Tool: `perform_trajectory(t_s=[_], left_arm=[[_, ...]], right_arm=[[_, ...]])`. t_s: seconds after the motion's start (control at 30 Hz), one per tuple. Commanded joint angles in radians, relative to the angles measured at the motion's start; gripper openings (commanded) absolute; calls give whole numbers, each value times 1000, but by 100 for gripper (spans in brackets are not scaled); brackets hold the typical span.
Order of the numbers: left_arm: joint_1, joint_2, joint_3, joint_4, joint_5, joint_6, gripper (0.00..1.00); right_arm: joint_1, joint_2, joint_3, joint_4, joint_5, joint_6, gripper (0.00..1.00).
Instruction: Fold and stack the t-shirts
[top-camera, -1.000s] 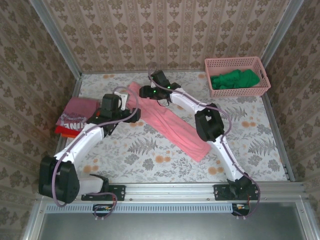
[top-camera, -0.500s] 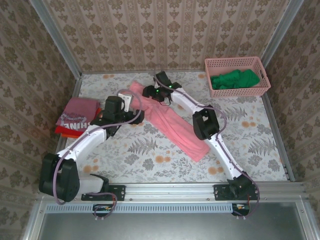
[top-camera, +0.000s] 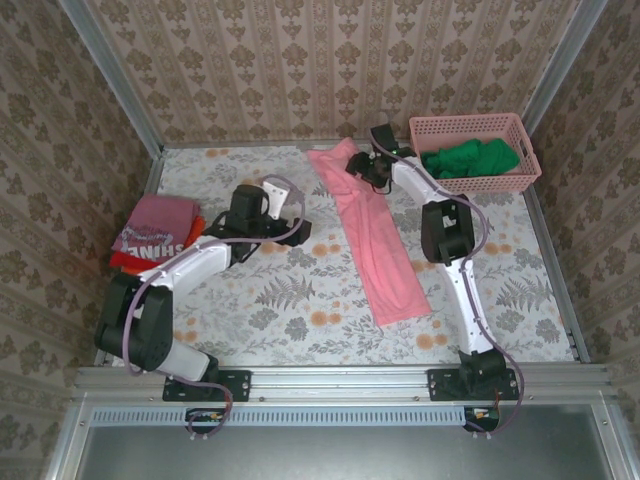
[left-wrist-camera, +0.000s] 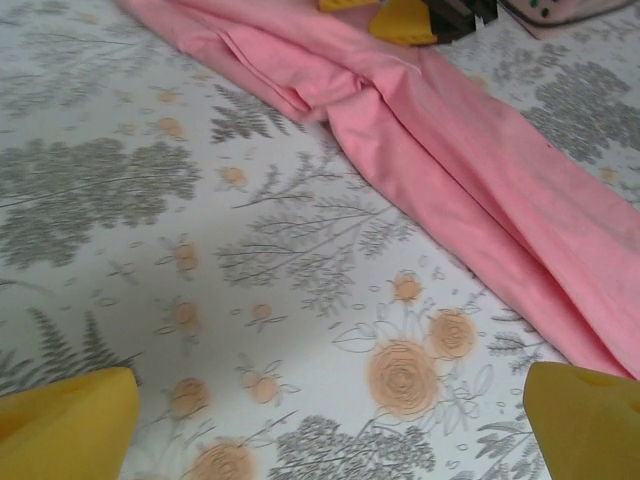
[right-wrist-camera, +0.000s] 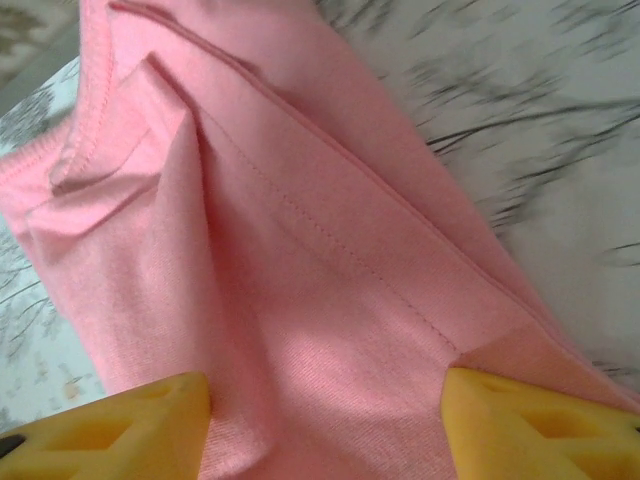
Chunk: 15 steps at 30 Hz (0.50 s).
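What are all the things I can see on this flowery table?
salmon-pink cotton t-shirt: 1, pink, folded into a long strip, middle of the table, running far to near
dusty-red t-shirt with white lettering: 1, dusty red, folded, left edge, top of a pile
orange-red t-shirt: 1, orange-red, under the lettered one
pink plastic lattice basket: 1, pink, far right corner
green cloth: 1 heap, green, inside the basket
flower-patterned table: 1, pale with grey leaves and orange flowers
left gripper: 1, yellow fingers, open, over bare table beside the pink shirt
right gripper: 1, yellow fingers, open, over the pink shirt's far end
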Motion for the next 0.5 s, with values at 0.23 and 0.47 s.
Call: perform_trajectory(t_s=[0.23,0.47], left_arm=[[-28,90,41,119,116,-29,100],[-22,83,47,94,101,-14,100]], right_arm=[[-14,-372,-438,186,55,-150,67],[3,-569,-820,241,4,-99,66]])
